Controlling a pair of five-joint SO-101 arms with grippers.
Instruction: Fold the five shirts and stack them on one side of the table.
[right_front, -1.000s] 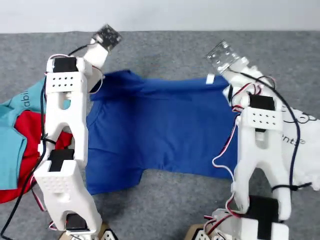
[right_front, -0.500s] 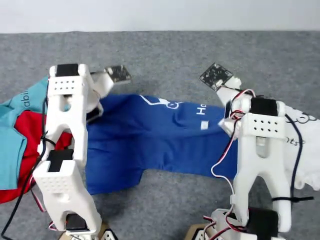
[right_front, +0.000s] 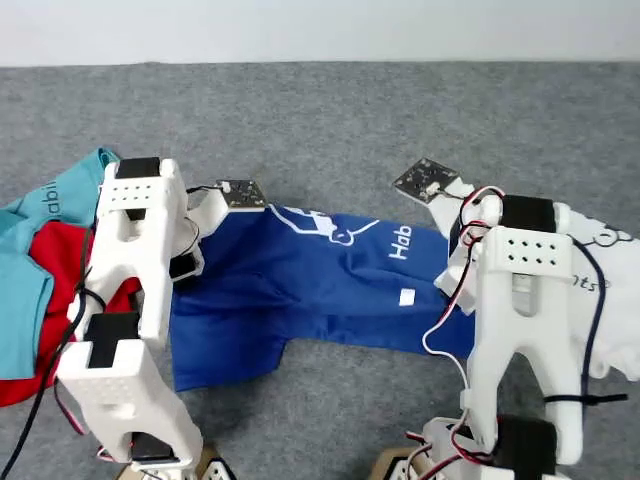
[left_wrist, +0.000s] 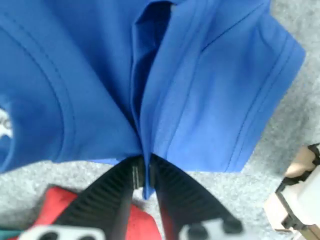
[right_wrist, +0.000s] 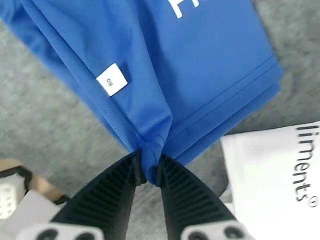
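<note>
Matt blue cloth shirt (right_front: 300, 285) on rough carpet (right_front: 330, 110).

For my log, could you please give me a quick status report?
Left gripper and right gripper both shut on blue shirt. Shirt doubled over, print up. Red shirt and white shirt at the sides, not blocking.

White letters and a white drawing run across the blue shirt (right_front: 300, 290). A small white tag (right_wrist: 109, 80) on its edge has two digits. Dark letters are on the white shirt (right_wrist: 272, 175). Dark letters are on the teal shirt (right_front: 58, 197).
</note>
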